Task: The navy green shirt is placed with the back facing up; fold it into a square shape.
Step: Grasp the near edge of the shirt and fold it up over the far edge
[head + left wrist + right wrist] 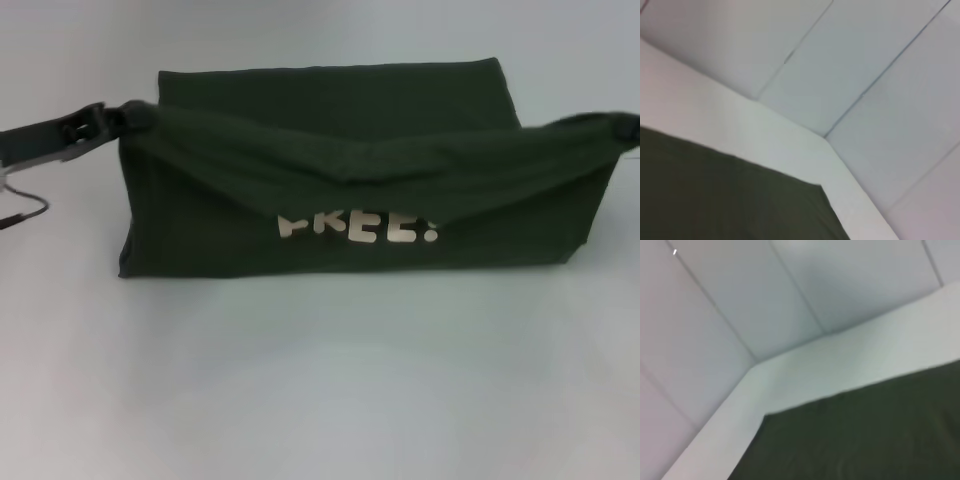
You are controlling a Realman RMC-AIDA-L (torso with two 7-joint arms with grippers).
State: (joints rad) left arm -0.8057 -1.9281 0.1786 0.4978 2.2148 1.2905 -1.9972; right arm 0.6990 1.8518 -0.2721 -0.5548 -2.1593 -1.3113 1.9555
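Two grippers, left gripper (128,117) and right gripper (622,128), each pinch a raised corner of the green shirt (350,170) above the white table (320,380).

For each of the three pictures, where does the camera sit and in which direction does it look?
Head view: on the robot's head, looking down at the navy green shirt on the white table; left gripper and right gripper pinch its lifted edge.
Left wrist view: on the left arm, facing shirt, table edge and walls; no fingers show.
Right wrist view: likewise on the right arm.
All views share the shirt.
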